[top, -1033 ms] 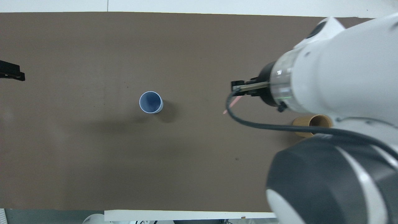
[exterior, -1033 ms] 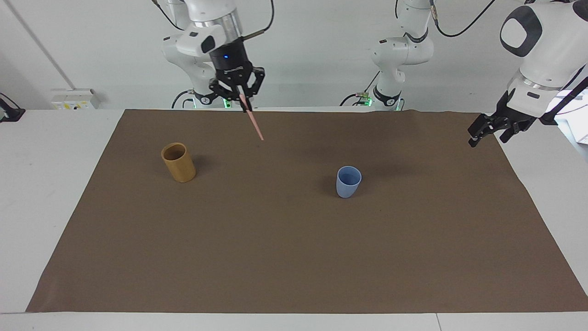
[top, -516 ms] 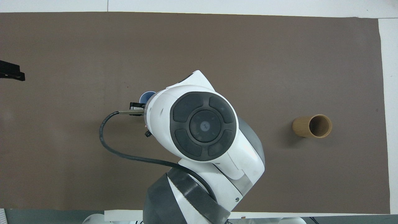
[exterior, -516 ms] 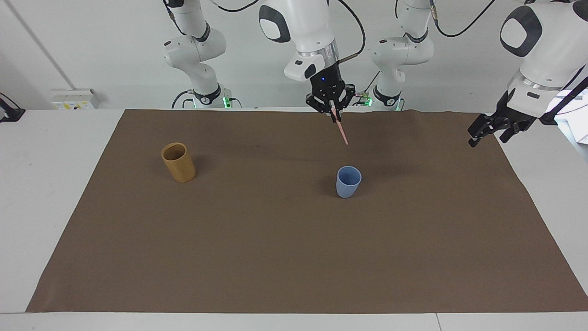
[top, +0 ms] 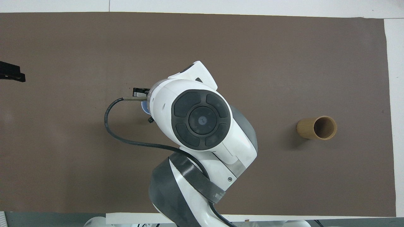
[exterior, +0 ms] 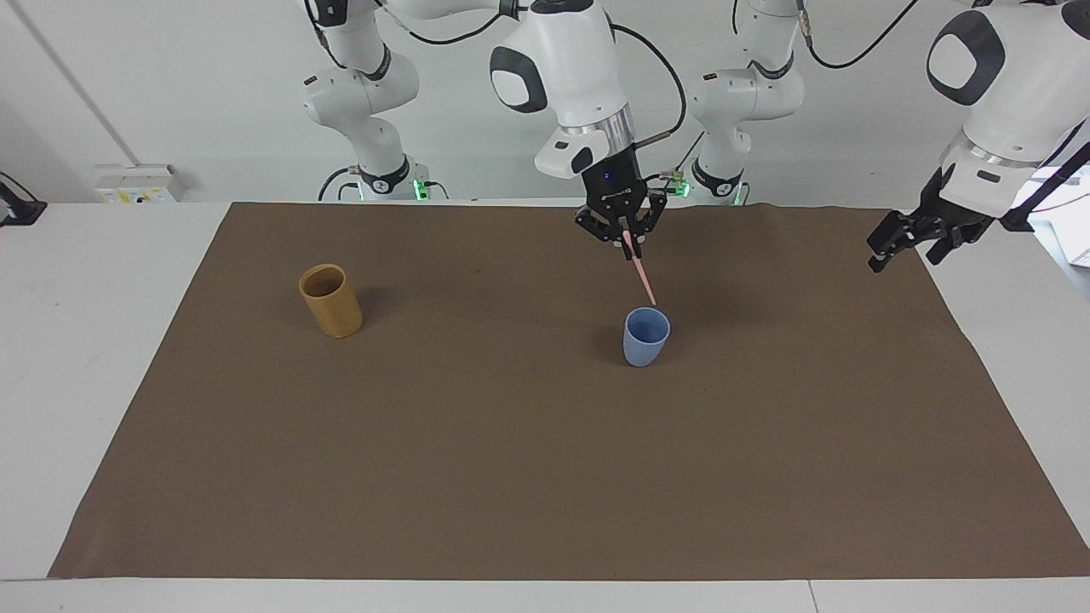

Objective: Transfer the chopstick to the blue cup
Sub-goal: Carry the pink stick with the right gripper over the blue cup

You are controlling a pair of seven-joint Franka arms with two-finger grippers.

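Observation:
My right gripper (exterior: 628,243) is shut on the upper end of the light pink chopstick (exterior: 645,283) and holds it in the air over the blue cup (exterior: 645,337). The stick hangs tilted, with its lower tip just above the cup's rim. The cup stands upright on the brown mat. In the overhead view the right arm covers the gripper, the stick and nearly all of the cup; only a sliver of the cup (top: 144,107) shows. My left gripper (exterior: 890,247) waits in the air over the mat's edge at the left arm's end, and also shows in the overhead view (top: 11,73).
A taller tan-brown cylindrical holder (exterior: 331,300) stands upright on the brown mat (exterior: 511,477) toward the right arm's end, and also shows in the overhead view (top: 316,127). White table borders the mat on all sides.
My right gripper has carried the chopstick from near the tan holder's end across to over the blue cup and lowered it toward the rim. The left arm has not moved.

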